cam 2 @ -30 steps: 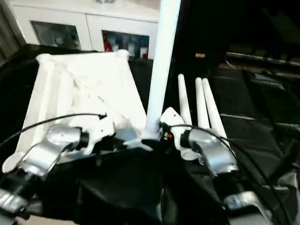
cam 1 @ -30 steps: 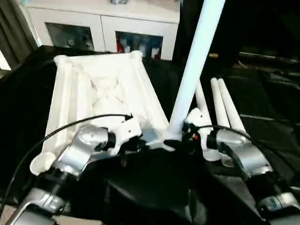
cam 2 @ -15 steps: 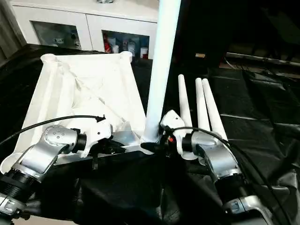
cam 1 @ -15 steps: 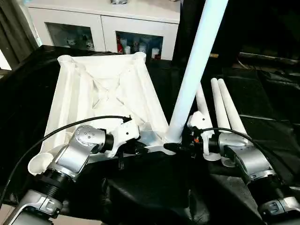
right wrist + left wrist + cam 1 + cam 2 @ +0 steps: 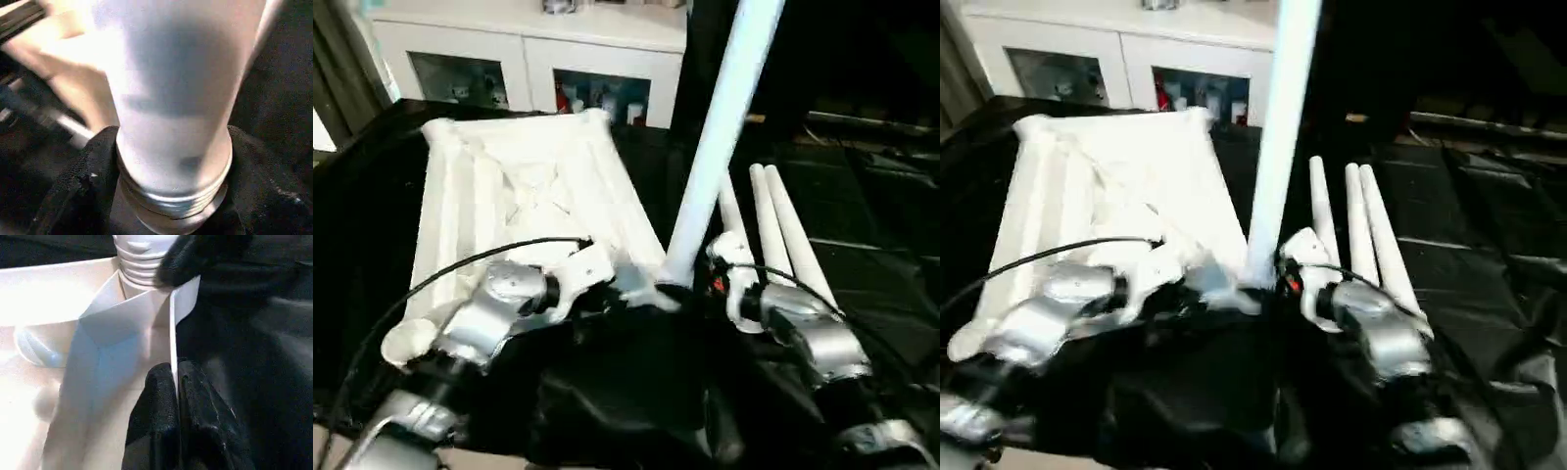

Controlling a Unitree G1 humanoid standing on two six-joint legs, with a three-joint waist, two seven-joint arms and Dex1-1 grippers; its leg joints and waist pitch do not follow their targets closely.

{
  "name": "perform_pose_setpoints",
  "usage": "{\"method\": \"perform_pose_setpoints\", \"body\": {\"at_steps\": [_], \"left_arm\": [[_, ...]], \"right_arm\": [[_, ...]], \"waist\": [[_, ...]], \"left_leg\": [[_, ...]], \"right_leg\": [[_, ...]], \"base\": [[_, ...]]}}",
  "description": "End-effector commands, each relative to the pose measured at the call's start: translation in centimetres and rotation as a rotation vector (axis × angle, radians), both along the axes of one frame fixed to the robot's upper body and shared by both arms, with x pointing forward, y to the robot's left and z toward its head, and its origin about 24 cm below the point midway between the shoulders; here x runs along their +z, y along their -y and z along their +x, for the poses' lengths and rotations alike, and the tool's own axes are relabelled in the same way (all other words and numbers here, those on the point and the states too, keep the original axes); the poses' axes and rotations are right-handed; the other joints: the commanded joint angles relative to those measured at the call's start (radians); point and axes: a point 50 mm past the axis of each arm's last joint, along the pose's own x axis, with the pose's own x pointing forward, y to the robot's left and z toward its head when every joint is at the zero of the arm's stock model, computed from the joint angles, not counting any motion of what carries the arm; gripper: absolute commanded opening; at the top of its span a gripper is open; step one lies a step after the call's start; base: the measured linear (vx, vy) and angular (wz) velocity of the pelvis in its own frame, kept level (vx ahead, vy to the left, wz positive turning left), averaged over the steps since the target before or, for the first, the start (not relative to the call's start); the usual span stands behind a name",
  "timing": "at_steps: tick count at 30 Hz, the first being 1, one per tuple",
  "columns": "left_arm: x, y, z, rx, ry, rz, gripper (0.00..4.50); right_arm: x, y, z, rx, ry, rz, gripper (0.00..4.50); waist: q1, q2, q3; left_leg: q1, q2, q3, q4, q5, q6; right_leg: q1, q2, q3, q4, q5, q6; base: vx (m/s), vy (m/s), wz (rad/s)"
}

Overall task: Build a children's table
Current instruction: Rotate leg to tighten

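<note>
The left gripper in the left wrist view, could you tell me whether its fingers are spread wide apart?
No, the left gripper is pinched shut on a thin rim of the tabletop.

The left claw (image 5: pixel 175 396) pinches a thin rib (image 5: pixel 172 340) of the table top (image 5: pixel 44 289).

The upright leg (image 5: pixel 715 147) is running out past the picture's upper edge, its tip unseen. Blur is smearing the cabinet's (image 5: pixel 529 69) contents beyond telling. The right claw (image 5: pixel 700 292) is hiding the leg's threaded foot.
</note>
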Motion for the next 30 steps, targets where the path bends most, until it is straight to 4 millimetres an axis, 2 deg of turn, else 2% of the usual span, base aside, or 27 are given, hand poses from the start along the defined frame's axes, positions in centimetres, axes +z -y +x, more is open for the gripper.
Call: {"method": "perform_pose_setpoints", "body": {"at_steps": [1,2,3,4,6,7,10,11,13,17,19,21,23,24,25,26,27,28,30], "left_arm": [[-0.3,1.9,0.4,0.051,0.011,-0.021,0.00],[-0.4,2.5,0.5,0.065,0.009,-0.015,0.00],[-0.5,2.8,0.6,0.075,0.006,-0.011,0.00],[-0.6,3.3,0.6,0.082,0.005,-0.006,0.00],[-0.7,3.7,0.7,0.093,0.008,-0.001,0.00],[-0.8,4.5,0.7,0.095,0.006,0.004,0.00],[-1.1,6.2,0.7,0.100,0.018,0.029,0.00],[-1.1,6.2,0.7,0.100,0.018,0.029,0.00],[-1.0,6.4,0.8,0.105,0.025,0.027,0.00],[-0.8,5.5,1.0,0.099,0.036,0.018,0.00],[-0.8,5.1,1.0,0.090,0.033,0.013,0.00],[-0.8,5.0,1.0,0.087,0.031,0.011,0.00],[-0.6,3.8,0.9,0.064,0.032,0.002,0.00],[-0.6,3.5,0.9,0.053,0.033,-0.003,0.00],[-0.4,2.6,0.7,0.027,0.027,-0.012,0.00],[-0.4,2.6,0.7,0.027,0.027,-0.012,0.00],[-0.3,2.0,0.6,0.008,0.018,-0.020,0.00],[-0.3,2.0,0.6,0.005,0.017,-0.021,0.00],[0.1,0.9,0.1,-0.061,0.002,-0.034,0.00]], "right_arm": [[-1.3,-0.6,0.6,-0.143,-0.051,-0.027,2.77],[-1.5,-1.0,0.9,-0.201,-0.059,-0.023,2.77],[-1.6,-1.3,1.2,-0.243,-0.067,-0.017,2.77],[-1.6,-1.6,1.5,-0.292,-0.069,-0.017,2.77],[-1.6,-1.9,1.7,-0.343,-0.083,-0.017,2.77],[-1.5,-2.9,2.0,-0.372,-0.092,-0.008,2.77],[-0.7,-6.4,2.2,-0.327,-0.068,0.020,2.77],[-0.7,-6.4,2.2,-0.327,-0.068,0.020,2.77],[-0.5,-7.2,2.1,-0.292,-0.050,0.024,3.33],[-0.5,-6.4,2.1,-0.253,-0.030,0.008,3.59],[-0.4,-6.0,2.2,-0.236,-0.020,0.000,3.86],[-0.4,-5.9,2.2,-0.232,-0.017,-0.002,3.86],[0.1,-4.4,2.0,-0.137,0.019,-0.022,3.86],[0.2,-4.1,2.0,-0.111,0.029,-0.030,3.86],[0.5,-2.9,1.7,-0.034,0.050,-0.055,3.86],[0.5,-2.9,1.7,-0.034,0.050,-0.055,3.86],[0.7,-2.1,1.5,0.009,0.059,-0.071,3.86],[0.7,-2.0,1.4,0.016,0.060,-0.074,3.86],[1.1,-0.4,0.9,0.105,0.064,-0.104,3.86]], "waist": [[-0.004,0.001,-0.053],[-0.005,0.004,-0.052],[-0.008,0.002,-0.053],[-0.009,0.003,-0.054],[-0.013,0.004,-0.055],[-0.016,0.007,-0.055],[-0.017,0.006,-0.057],[-0.018,0.006,-0.056],[-0.017,0.000,-0.057],[-0.015,-0.001,-0.057],[-0.016,0.000,-0.057],[-0.016,-0.001,-0.057],[-0.015,0.003,-0.056],[-0.014,-0.001,-0.059],[-0.012,0.001,-0.058],[-0.010,0.004,-0.058],[-0.012,0.001,-0.059],[-0.011,0.002,-0.060],[-0.010,0.005,-0.060]], "left_leg": [[0.006,0.032,-0.010,-0.067,-0.215,-0.007],[0.007,0.032,-0.011,-0.068,-0.220,-0.013],[0.007,0.031,-0.013,-0.068,-0.229,-0.016],[0.004,0.033,-0.014,-0.069,-0.223,-0.016],[0.005,0.032,-0.013,-0.069,-0.230,-0.012],[0.003,0.032,-0.014,-0.070,-0.232,-0.011],[0.005,0.032,-0.014,-0.070,-0.233,-0.017],[0.004,0.033,-0.014,-0.070,-0.233,-0.015],[-0.001,0.031,-0.013,-0.070,-0.222,-0.005],[0.001,0.033,-0.013,-0.070,-0.224,0.002],[0.000,0.033,-0.012,-0.071,-0.223,0.006],[0.000,0.033,-0.012,-0.071,-0.226,0.007],[-0.002,0.032,-0.013,-0.071,-0.227,0.011],[-0.004,0.032,-0.011,-0.068,-0.212,0.018],[-0.006,0.032,-0.012,-0.069,-0.199,0.024],[-0.005,0.033,-0.012,-0.068,-0.194,0.026],[-0.005,0.033,-0.010,-0.067,-0.185,0.032],[-0.006,0.032,-0.010,-0.065,-0.172,0.034],[-0.008,0.034,-0.010,-0.065,-0.164,0.043]], "right_leg": [[0.041,-0.088,0.053,-0.101,-0.363,-0.137],[0.040,-0.089,0.053,-0.102,-0.377,-0.135],[0.041,-0.091,0.052,-0.106,-0.403,-0.124],[0.042,-0.090,0.052,-0.105,-0.387,-0.121],[0.039,-0.088,0.053,-0.105,-0.373,-0.122],[0.038,-0.089,0.054,-0.103,-0.362,-0.126],[0.040,-0.087,0.053,-0.101,-0.330,-0.130],[0.040,-0.086,0.054,-0.100,-0.321,-0.131],[0.043,-0.087,0.053,-0.097,-0.299,-0.132],[0.042,-0.089,0.054,-0.099,-0.311,-0.129],[0.042,-0.088,0.055,-0.099,-0.302,-0.130],[0.043,-0.088,0.055,-0.099,-0.303,-0.133],[0.045,-0.088,0.053,-0.100,-0.308,-0.133],[0.049,-0.087,0.055,-0.098,-0.283,-0.131],[0.049,-0.087,0.054,-0.097,-0.264,-0.136],[0.050,-0.086,0.054,-0.096,-0.252,-0.137],[0.049,-0.086,0.055,-0.093,-0.228,-0.148],[0.052,-0.086,0.054,-0.089,-0.209,-0.157],[0.052,-0.085,0.054,-0.085,-0.176,-0.170]], "base": [[0.000,0.000,0.00],[0.000,0.000,0.00],[0.000,0.000,0.00],[0.000,0.000,0.00],[0.000,0.000,0.00],[0.000,0.000,0.00],[0.000,0.000,0.00],[0.000,0.000,0.00],[0.000,0.000,0.00],[0.000,0.000,0.00],[0.000,0.000,0.00],[0.000,0.000,0.00],[0.000,0.000,0.00],[0.000,0.000,0.00],[0.000,0.000,0.00],[0.000,0.000,0.00],[0.000,0.000,0.00],[0.000,0.000,0.00],[0.000,0.000,0.00]]}}
